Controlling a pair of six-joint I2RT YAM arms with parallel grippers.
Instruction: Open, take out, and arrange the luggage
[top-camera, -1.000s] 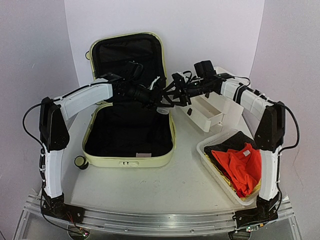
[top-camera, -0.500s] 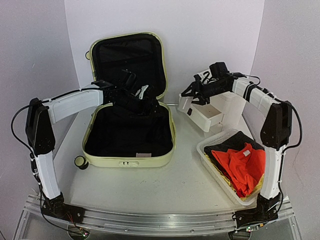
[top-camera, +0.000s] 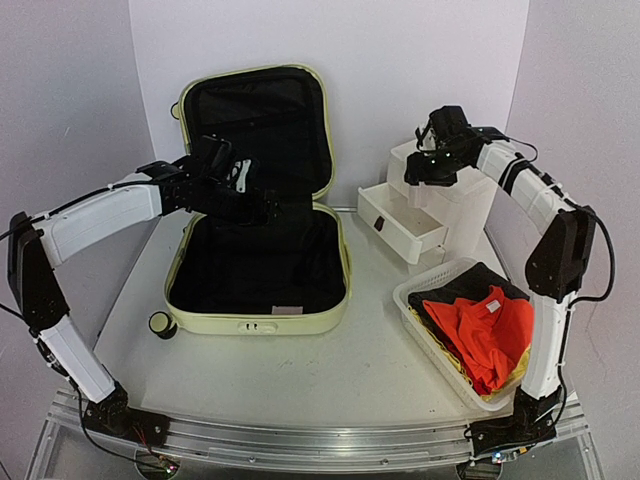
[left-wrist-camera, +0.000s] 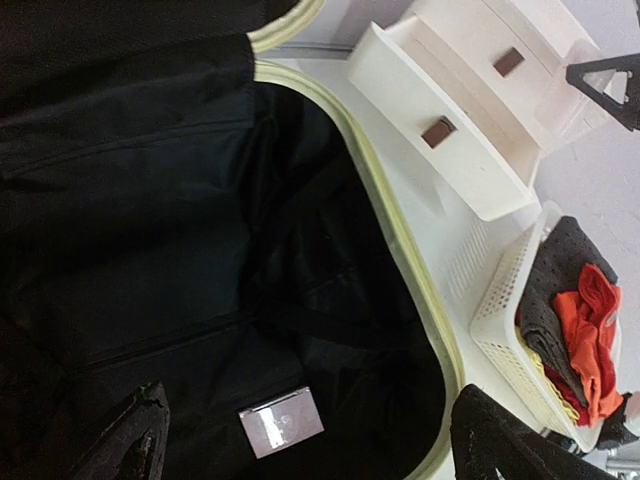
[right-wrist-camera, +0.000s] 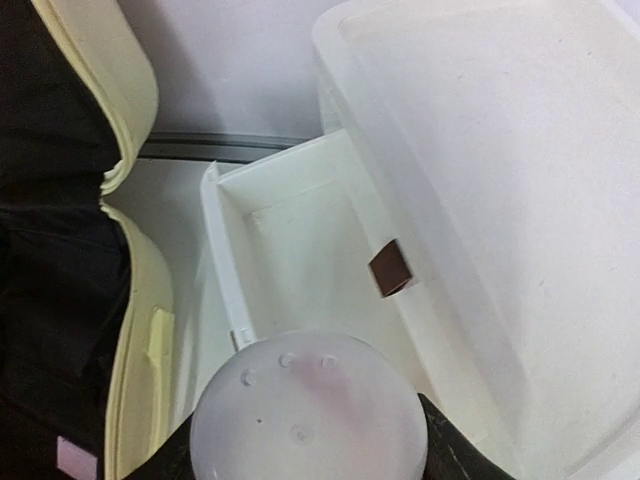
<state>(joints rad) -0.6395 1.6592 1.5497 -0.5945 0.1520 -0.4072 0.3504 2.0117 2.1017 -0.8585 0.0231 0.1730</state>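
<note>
Luggage (top-camera: 258, 322): one unit, lying at the left-centre of the table (top-camera: 350, 375), opened. The base shell lies flat and the lid stands upright behind it against the back wall. Both halves show black lining. One black caster (top-camera: 158, 323) shows at the near-left corner, and one small pale label (left-wrist-camera: 282, 420) lies on the lining near the front rim.

Arms: two.
- Left gripper (top-camera: 258, 205) hangs over the rear of the base shell, jaws spread wide, nothing between them.
- Right gripper (top-camera: 432, 168) is above the drawer box (top-camera: 470, 200), its fingers closed around one round white container (right-wrist-camera: 305, 410) (contents cannot be told).

Other items: one drawer box right of the luggage, with its lowest drawer (top-camera: 402, 228) pulled well out; two brown pulls show in the left wrist view. One white mesh basket (top-camera: 412, 300) sits at the near right, holding orange, dark grey and yellow clothing.
</note>
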